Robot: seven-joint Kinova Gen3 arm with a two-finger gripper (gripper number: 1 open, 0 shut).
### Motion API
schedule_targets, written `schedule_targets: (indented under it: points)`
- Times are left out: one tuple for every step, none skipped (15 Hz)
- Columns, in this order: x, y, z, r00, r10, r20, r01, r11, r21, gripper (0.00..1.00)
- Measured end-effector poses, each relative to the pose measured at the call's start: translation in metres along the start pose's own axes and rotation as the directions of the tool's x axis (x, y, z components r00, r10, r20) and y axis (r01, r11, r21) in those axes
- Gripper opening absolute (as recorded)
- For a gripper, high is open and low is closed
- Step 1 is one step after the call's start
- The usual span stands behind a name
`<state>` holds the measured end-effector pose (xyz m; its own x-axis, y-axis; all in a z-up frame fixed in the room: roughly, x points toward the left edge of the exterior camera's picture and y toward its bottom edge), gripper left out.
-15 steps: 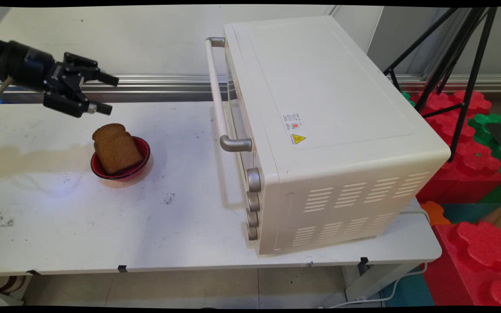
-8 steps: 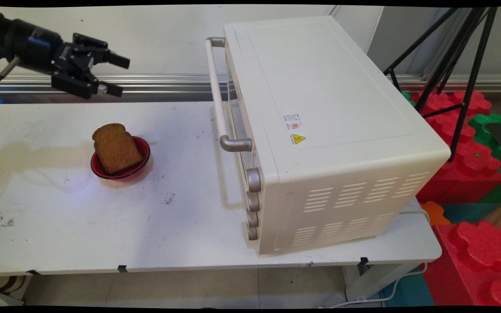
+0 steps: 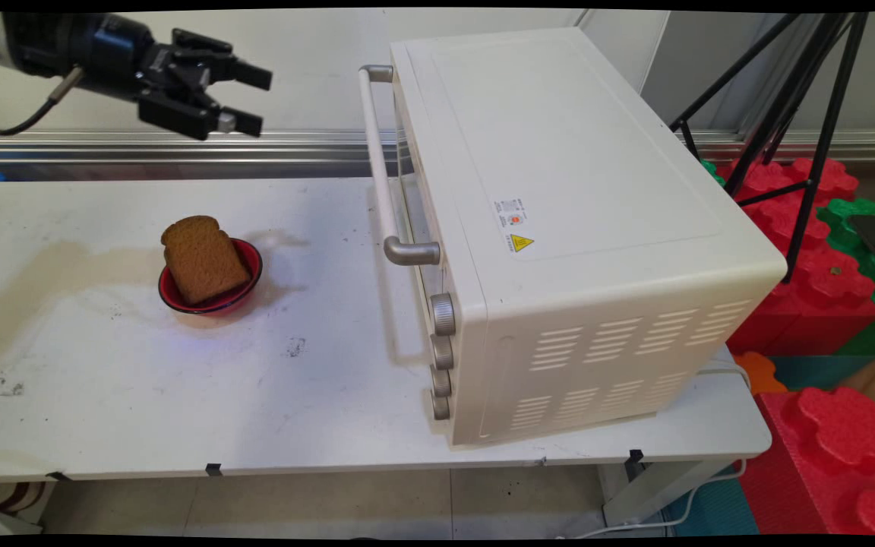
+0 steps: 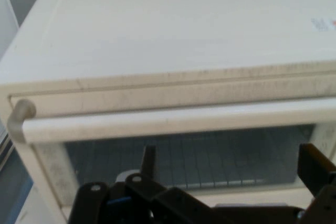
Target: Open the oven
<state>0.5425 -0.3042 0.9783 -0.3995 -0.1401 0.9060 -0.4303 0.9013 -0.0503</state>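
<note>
One toaster oven (image 3: pixel 559 228) occupies the table's (image 3: pixel 103 395) right half, door shut, handle (image 3: pixel 378 163) facing left. Left of it sits a red bowl (image 3: pixel 244 285) holding a bread slice (image 3: pixel 203 258). The gripper (image 3: pixel 255 99), fingers spread and empty, hovers level with the handle, well apart from it.

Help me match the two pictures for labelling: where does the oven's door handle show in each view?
Main view: the door handle runs from upper centre down toward the knobs, on the oven's left-facing front.
Hand view: the door handle lies as a pale bar across the middle, above the open claw.
Shared landmark: the oven's flat top.
</note>
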Motion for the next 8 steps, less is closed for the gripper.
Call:
schedule_targets:
  points:
    - [0.004,-0.001,0.006,1.000,0.000,-0.010,0.000,1.000,-0.003,1.00]
    - [0.007,-0.003,0.013,1.000,0.000,-0.019,0.000,1.000,-0.005,1.00]
    - [0.010,-0.004,0.019,1.000,0.000,-0.026,-0.001,1.000,-0.007,1.00]
    - [0.012,-0.004,0.023,1.000,0.000,-0.031,0.000,1.000,-0.007,1.00]
    - [0.014,-0.005,0.029,0.999,0.000,-0.037,0.000,1.000,-0.009,1.00]
    - [0.016,-0.006,0.033,0.999,-0.001,-0.041,0.000,1.000,-0.010,1.00]
    - [0.018,-0.007,0.039,0.999,0.000,-0.045,0.000,1.000,-0.011,1.00]
    - [0.020,-0.008,0.046,0.999,0.003,-0.048,-0.004,1.000,-0.014,1.00]
